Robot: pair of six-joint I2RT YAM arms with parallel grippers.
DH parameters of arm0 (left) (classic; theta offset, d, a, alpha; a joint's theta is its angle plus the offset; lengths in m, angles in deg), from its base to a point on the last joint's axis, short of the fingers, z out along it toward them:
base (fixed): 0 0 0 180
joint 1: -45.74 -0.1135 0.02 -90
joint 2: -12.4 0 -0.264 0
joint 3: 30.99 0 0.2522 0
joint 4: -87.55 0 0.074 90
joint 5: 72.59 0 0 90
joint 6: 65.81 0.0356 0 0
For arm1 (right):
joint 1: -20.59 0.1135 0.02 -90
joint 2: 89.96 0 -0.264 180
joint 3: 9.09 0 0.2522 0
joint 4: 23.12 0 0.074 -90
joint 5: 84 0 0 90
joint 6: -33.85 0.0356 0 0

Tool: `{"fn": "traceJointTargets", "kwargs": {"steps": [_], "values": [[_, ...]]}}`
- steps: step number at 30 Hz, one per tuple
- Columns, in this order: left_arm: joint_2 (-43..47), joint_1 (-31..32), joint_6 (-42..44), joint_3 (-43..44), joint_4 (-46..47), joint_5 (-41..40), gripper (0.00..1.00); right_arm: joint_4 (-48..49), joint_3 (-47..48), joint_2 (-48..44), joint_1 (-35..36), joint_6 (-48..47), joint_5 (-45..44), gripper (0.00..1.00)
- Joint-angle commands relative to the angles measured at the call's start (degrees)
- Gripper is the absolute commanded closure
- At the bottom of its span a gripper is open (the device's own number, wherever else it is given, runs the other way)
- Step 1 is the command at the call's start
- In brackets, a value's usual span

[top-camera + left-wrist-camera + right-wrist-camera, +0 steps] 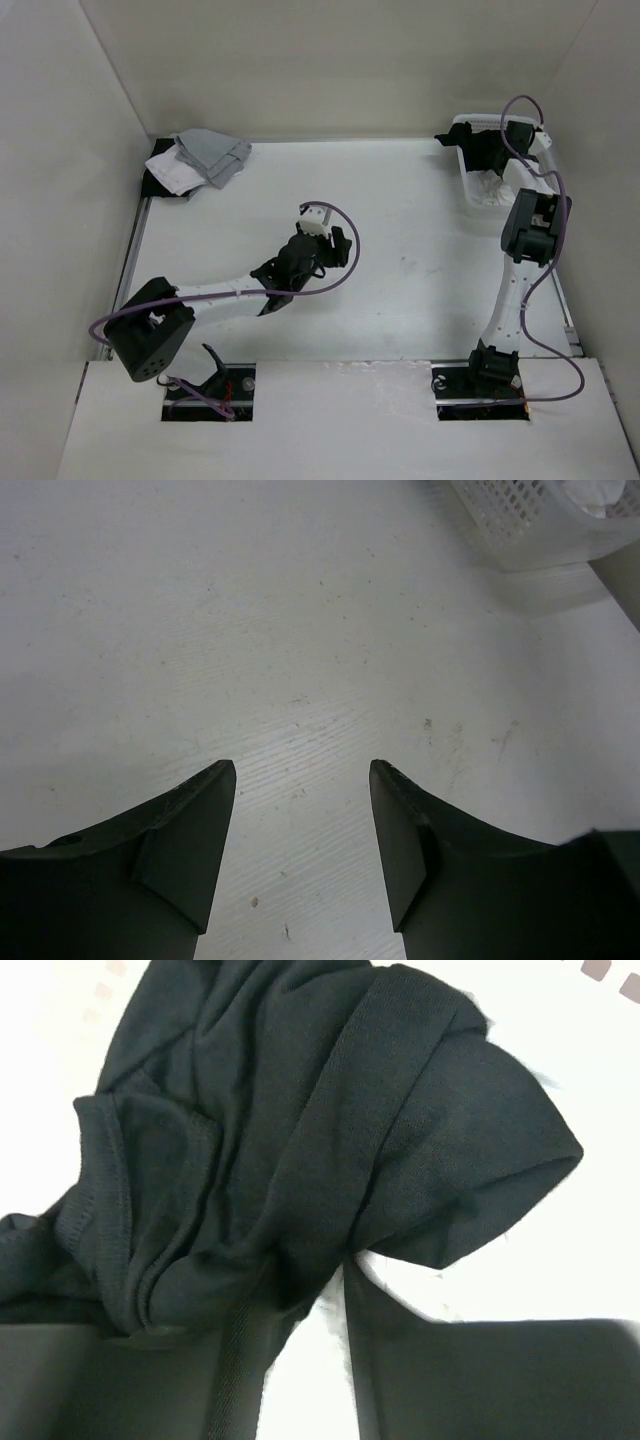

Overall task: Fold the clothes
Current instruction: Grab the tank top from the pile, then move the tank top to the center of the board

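White table (400, 290): from above, matt and flat, boxed by pale walls (330, 70) on three sides, with a wide bare stretch across the middle.
Top (487, 148): black, soft, bunched in the basket at the far right corner.
Basket (472, 192): white plastic, close to the right wall.
Pile (205, 160): grey and white garments, loosely folded, in the far left corner, well apart from both arms.
Left arm (230, 290): stretched low toward mid-table, with the left gripper (335, 242) over bare surface.
Right arm (515, 280): runs up the right edge, wrist bent over the basket.
Left wrist, fingers (180, 860): black wedges spread wide with nothing between them; released.
Left wrist, surface: faint grain and dark specks, with the basket's lattice wall at upper right, well apart.
Right wrist, top: fine knit in deep folds, a stitched hem at left, a rounded lobe at right against white.
Right gripper (290, 1340): dark fingers flank a fold that runs down between them, and a sliver of white shows beside the right finger. The fingers are closing on the fold.
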Motion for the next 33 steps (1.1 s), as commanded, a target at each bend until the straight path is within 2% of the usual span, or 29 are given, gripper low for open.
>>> {"fn": "traceJointTargets", "kwargs": {"steps": [1, 3, 5, 8, 12, 18, 26, 30, 33], "values": [[-0.05, -0.82, -1.0, -0.48, 3.73, 1.12, 0.45, 0.82, 0.59, 0.76, -0.09, 1.03, 0.64, 0.73], [0.04, -1.09, -1.17, -0.65, 4.0, 1.39, 0.46, 4.84, -2.55, -0.81, 0.09, 1.65, 1.08, 0.88], [-0.04, -1.17, -1.26, -0.65, 4.08, 1.56, 0.46, 10.98, -6.68, -3.44, 0.09, 1.13, 1.43, 0.93], [-0.4, -1.18, -1.35, -0.57, 4.08, 1.74, 0.46, 19.7, -12.66, -9.15, 0.09, 0.07, 1.43, 0.96], [-0.4, -1.18, -1.35, -0.48, 4.17, 1.74, 0.46, 25.25, -16.63, -17.5, 0.09, -0.98, 3.19, 0.98], [3.02, -1.53, -1.79, -0.74, 3.82, 1.3, 0.46, 33.07, -27.16, -36.21, 2.45, -1.86, 6.44, 0.99], [11.46, -3.11, -5.21, -0.92, 0.23, -1.95, 0.46, 32.82, -34.83, -61.44, 12.29, -5.02, 12.23, 0.99], [17.08, -5.3, -6.18, -0.48, -2.94, -5.11, 0.46, 30.01, -34.74, -71.99, 20.46, -5.9, 17.86, 0.98], [20.77, -7.15, -6.36, 0.05, -4.87, -6.96, 0.46, 28.6, -35.0, -76.66, 26.79, -6.08, 19.62, 0.96]]}}
